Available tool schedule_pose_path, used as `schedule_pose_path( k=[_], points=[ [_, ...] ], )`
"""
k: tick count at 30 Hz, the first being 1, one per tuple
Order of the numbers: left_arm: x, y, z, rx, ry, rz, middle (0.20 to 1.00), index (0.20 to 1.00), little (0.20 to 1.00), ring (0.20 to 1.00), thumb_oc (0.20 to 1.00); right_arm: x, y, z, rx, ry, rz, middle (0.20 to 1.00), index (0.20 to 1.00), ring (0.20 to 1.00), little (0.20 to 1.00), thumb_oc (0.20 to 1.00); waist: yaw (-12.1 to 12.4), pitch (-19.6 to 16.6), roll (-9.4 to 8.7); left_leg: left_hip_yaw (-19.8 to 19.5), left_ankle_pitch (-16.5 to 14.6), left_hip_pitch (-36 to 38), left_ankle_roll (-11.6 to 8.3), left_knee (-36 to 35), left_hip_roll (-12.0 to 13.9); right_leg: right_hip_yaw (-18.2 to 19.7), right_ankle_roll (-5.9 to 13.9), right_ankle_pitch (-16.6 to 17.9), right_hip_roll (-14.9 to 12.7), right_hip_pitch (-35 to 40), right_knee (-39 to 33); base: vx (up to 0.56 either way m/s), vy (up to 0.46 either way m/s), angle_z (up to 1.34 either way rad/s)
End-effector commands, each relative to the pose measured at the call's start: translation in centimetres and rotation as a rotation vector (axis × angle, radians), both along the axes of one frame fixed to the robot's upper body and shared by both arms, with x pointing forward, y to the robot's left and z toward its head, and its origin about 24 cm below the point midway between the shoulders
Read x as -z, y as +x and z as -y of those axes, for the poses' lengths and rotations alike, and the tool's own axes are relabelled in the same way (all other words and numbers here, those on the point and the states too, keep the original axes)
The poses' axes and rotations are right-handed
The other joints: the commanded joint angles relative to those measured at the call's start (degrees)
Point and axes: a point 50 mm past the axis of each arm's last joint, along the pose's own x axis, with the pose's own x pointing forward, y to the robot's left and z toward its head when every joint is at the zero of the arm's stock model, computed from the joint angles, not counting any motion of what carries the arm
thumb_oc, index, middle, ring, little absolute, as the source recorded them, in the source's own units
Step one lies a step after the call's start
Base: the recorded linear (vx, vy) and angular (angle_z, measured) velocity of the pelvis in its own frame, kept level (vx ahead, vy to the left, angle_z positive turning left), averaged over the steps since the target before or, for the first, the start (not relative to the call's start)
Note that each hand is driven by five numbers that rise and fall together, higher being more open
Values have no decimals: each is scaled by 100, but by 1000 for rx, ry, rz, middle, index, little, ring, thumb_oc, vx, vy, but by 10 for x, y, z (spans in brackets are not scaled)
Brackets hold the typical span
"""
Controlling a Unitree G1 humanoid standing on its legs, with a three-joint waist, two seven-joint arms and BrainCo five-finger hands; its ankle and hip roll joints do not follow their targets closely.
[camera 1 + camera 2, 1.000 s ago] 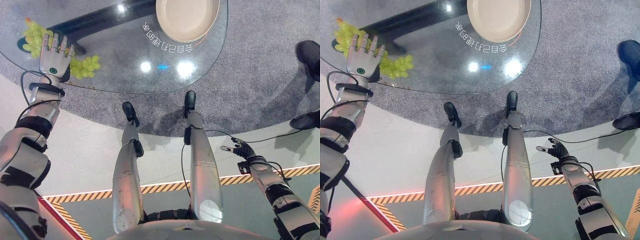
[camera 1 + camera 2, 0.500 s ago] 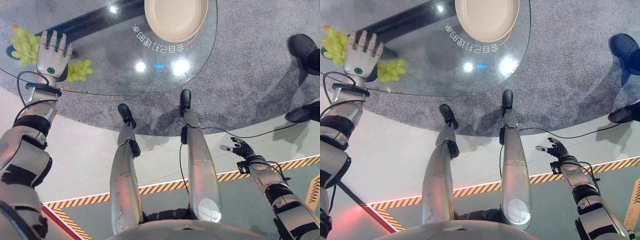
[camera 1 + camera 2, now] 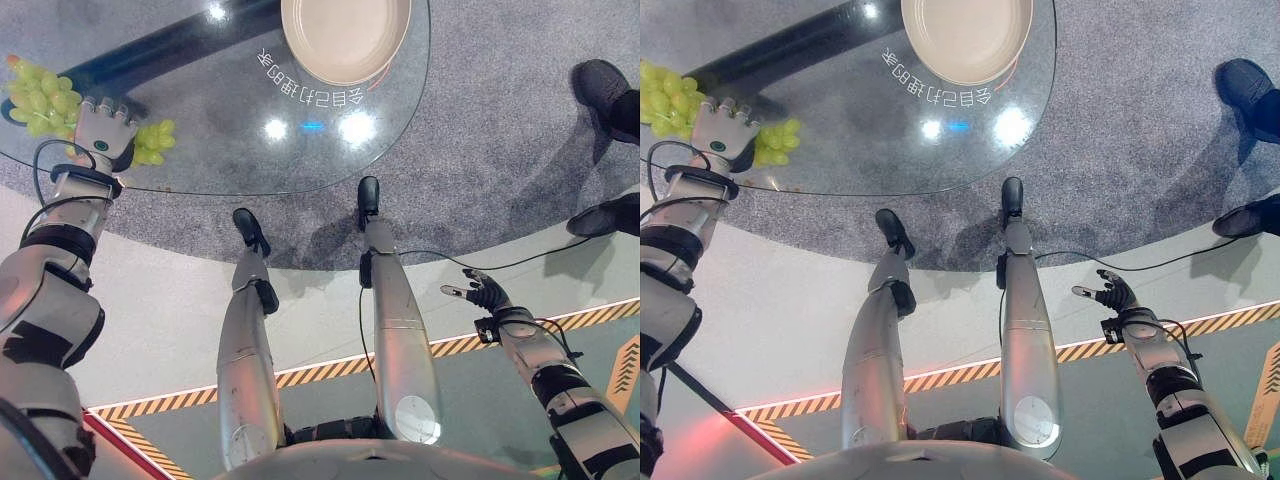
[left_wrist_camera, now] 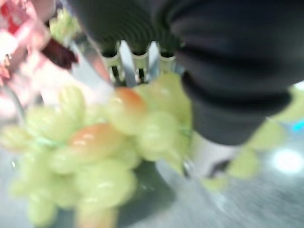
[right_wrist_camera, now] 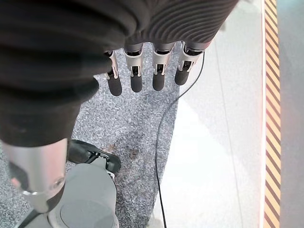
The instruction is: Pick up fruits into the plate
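My left hand [image 3: 100, 128] sits on the grape bunch [image 3: 38, 88] at the left edge of the glass table [image 3: 215, 120], fingers curled down into the fruit; in the left wrist view grapes crowd the palm. I'd close gently around the stem cluster before lifting, so none drop off. The plate [image 3: 345, 35] waits well apart at the far edge. My right hand [image 3: 480, 293] hangs relaxed beside my leg, holding nothing.

The grapes [image 3: 36, 88] are light green, and a few look a bit orange. The plate [image 3: 345, 38] is cream. The table [image 3: 230, 120] is clear glass. The carpet [image 3: 500, 150] is speckled grey. Floor stripes [image 3: 330, 373] are orange and black.
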Motion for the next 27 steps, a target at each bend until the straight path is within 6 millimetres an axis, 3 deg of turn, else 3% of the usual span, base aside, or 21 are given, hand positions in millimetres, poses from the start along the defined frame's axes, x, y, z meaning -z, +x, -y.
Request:
schedule_pose_path(
  k=[1, 8, 14, 21, 25, 26, 27],
  points=[
    [0, -4, -11, -49, -122, -68, 200, 200, 200, 200, 200, 2, -14, 13, 14, -30, -22, 1000, 1000, 1000, 1000, 1000, -35, -118, -187, 196, -728, -53, 63, 340, -486, -138, -44, -376, 660, 221, -103, 0, 0, 0],
    [27, -3, -7, -137, -360, -235, 200, 200, 200, 200, 200, -6, -7, 12, 16, -26, 6, 1000, 1000, 1000, 1000, 1000, -42, -118, -200, 216, -731, -53, 75, 322, -487, -137, -34, -357, 686, 224, -121, 2, -3, -1],
    [29, -2, -4, -133, -424, -223, 200, 200, 200, 200, 200, -9, -4, 11, 18, -26, 21, 1000, 1000, 1000, 1000, 1000, -37, -118, -216, 209, -728, -50, 86, 297, -482, -142, -31, -360, 710, 240, -135, 0, 0, 0],
    [14, 0, 3, -12, -653, 44, 200, 200, 200, 200, 200, -7, -5, 5, 4, -10, 21, 1000, 1000, 1000, 1000, 1000, 1, -118, -271, 190, -699, -25, 86, 244, -483, -163, -38, -354, 739, 280, -171, -3, -9, 0],
    [1, 3, 10, 78, -989, 275, 200, 200, 200, 200, 200, 4, -10, -7, -9, 8, 9, 1000, 1000, 1000, 1000, 1000, 46, -118, -315, 160, -710, 33, 106, 223, -489, -183, -49, -410, 759, 329, -136, -21, -35, 1],
    [-6, 5, 12, 115, -1082, 342, 200, 200, 200, 200, 200, 4, -8, -12, -15, 14, 19, 1000, 1000, 1000, 1000, 1000, 43, -118, -340, 219, -514, -96, 153, 180, -503, -203, -95, -241, 743, 200, -183, -10, -50, 5],
    [-4, 4, 14, 128, -1125, 359, 200, 200, 200, 200, 200, 8, -11, -14, -18, 19, 7, 1000, 1000, 1000, 1000, 1000, 64, -118, -332, 142, -712, 54, 114, 215, -502, -197, -55, -429, 759, 352, -132, -84, -70, 7]
  ],
)
